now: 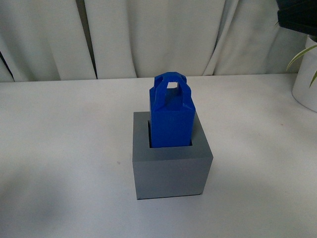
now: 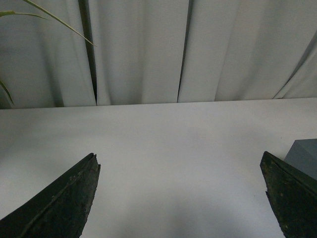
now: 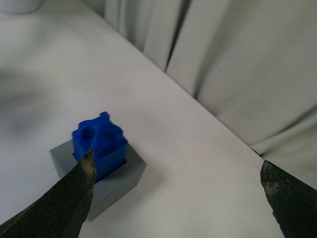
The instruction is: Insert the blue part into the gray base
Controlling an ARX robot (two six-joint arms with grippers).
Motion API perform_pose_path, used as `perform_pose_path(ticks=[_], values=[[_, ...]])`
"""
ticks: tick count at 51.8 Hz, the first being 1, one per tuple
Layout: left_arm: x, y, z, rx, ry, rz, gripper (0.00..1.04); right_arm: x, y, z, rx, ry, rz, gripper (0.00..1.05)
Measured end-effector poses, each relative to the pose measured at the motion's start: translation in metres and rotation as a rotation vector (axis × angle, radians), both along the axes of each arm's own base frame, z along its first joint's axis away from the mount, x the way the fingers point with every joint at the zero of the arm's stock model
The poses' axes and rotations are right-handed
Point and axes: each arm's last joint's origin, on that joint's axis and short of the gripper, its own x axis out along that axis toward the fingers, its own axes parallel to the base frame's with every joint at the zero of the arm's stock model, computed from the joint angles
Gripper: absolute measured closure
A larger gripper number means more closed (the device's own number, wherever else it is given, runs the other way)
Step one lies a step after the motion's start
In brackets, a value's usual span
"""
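The blue part [image 1: 171, 115] stands upright in the square recess of the gray base [image 1: 171, 168] at the middle of the white table; its loop handle sticks up above the rim. In the right wrist view the blue part [image 3: 99, 144] sits in the gray base [image 3: 119, 181] far below, partly behind one finger. My right gripper [image 3: 178, 171] is open, high above the table and holding nothing. My left gripper [image 2: 181, 166] is open over bare table, with a corner of the gray base [image 2: 303, 156] beside one finger. Part of my right gripper shows in the front view.
A white plant pot [image 1: 307, 82] with green leaves stands at the table's back right. A dark piece of robot hardware [image 1: 297, 17] hangs at the top right. White curtains [image 1: 158, 34] close off the back edge of the table [image 1: 59, 148].
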Motion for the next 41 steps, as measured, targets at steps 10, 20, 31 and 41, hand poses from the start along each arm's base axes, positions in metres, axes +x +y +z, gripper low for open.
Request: perform_pose_path(ticks=[10, 20, 31, 41], values=[[0.000, 0.000, 0.000, 0.000, 0.000, 0.000, 0.06, -0.006, -0.003, -0.010, 0.107, 0.042, -0.062, 0.07], [0.000, 0.000, 0.000, 0.000, 0.000, 0.000, 0.06, -0.006, -0.003, -0.010, 0.127, 0.059, -0.069, 0.07], [0.000, 0.000, 0.000, 0.000, 0.000, 0.002, 0.06, -0.025, -0.014, -0.030, 0.314, -0.167, -0.729, 0.37], [0.000, 0.000, 0.000, 0.000, 0.000, 0.000, 0.06, -0.053, -0.031, -0.058, 0.376, -0.148, -0.806, 0.77]])
